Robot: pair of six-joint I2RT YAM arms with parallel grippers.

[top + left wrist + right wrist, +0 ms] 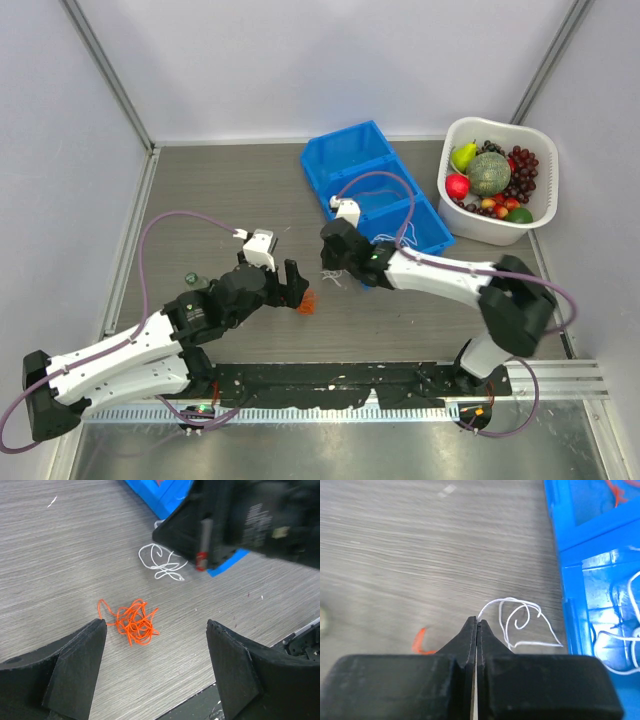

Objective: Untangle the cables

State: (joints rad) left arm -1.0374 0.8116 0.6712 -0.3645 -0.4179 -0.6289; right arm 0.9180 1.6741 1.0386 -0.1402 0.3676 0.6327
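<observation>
Right wrist view shows the right gripper [477, 624] shut tight, with one end of the white cord [510, 600] running into the seam at its very tips, so it seems to have the strand pinched. The rest of the cord lies in loose loops on the table, just beside the blue bin [580, 535]. In the left wrist view the left gripper [156, 630] stands wide and holds nothing, poised over the orange cord [134, 625], a tight clump lying apart from the white one with bare table between them. The main risk is the grip: so thin a strand, caught only at the tips, could slip out as soon as the arm lifts or pulls. A pull toward the orange clump could drag the white loops over it and tangle them together.
</observation>
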